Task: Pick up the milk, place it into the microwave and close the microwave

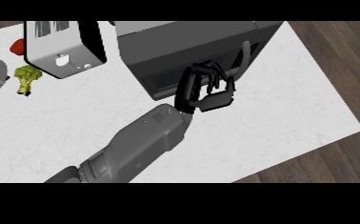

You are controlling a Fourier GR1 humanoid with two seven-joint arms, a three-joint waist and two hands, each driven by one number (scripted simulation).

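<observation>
The dark grey microwave stands at the back of the white counter, its door looking closed and the handle bar on its right side. No milk shows anywhere; whether it is inside I cannot tell. A single grey forearm comes in from the lower left, which I read as my left arm. Its black left hand is up against the front of the door, just left of the handle's lower end. The fingers are curled, and I see nothing held in them. My right hand does not show.
A silver toaster sits at the back left. Beside it lie a broccoli floret and a red item. The counter's right and front edges run diagonally, with wooden floor beyond them.
</observation>
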